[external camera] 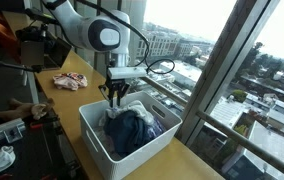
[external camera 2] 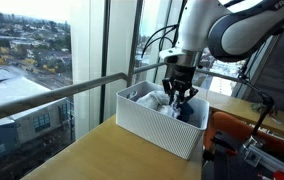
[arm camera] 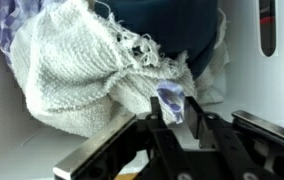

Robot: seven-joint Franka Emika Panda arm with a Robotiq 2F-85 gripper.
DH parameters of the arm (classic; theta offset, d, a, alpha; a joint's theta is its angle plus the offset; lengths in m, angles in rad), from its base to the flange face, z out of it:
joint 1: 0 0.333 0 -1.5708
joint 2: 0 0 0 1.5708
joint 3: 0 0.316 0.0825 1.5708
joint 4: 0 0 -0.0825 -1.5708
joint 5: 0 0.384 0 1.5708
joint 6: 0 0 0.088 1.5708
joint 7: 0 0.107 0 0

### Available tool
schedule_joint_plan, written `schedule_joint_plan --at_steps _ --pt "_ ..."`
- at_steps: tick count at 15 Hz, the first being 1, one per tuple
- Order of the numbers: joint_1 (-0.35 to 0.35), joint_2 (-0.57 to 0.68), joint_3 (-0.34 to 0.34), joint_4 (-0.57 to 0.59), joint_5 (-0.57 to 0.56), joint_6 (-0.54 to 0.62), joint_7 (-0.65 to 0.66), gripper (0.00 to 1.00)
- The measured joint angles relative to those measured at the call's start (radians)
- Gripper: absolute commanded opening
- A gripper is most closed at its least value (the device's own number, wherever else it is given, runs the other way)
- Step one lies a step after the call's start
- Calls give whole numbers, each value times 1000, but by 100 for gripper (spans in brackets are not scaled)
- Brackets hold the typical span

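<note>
The hand (external camera: 117, 94) hangs at the end of the arm just over the open top of a white bin (external camera: 95, 142) that stands on the wooden bench (external camera: 64, 104); in both exterior views its fingers reach down into the heap of laundry inside the bin (external camera 2: 150, 126). In the wrist view a small fold of lavender cloth (arm camera: 172, 98) lies right between the fingertips of the hand (arm camera: 172, 110); the fingers stand close on either side of it, and they are opening to let it go. Just beyond the fingertips and off to one side lies a frayed white towel (arm camera: 70, 80), bunched and touching the lavender cloth; farther beyond the hand, at the back of the bin, sits a dark blue garment (arm camera: 172, 22) (external camera: 132, 130), which in an exterior view fills the space under and beside the hand. Well away from the hand, out on the bench, lies a crumpled pink cloth (external camera: 70, 82).
</note>
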Motion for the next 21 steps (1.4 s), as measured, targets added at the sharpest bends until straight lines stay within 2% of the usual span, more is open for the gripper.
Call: schedule_joint_plan --at_steps 5,10,15,18,21 --pt "-14 -2 -3 2 9 4 3 100" --pt "-2 -31 29 8 102 6 16 100" --pt "83 13 87 46 151 7 256 100" --pt "137 94 128 95 161 19 409 100" --pt "162 190 173 166 186 45 495 100"
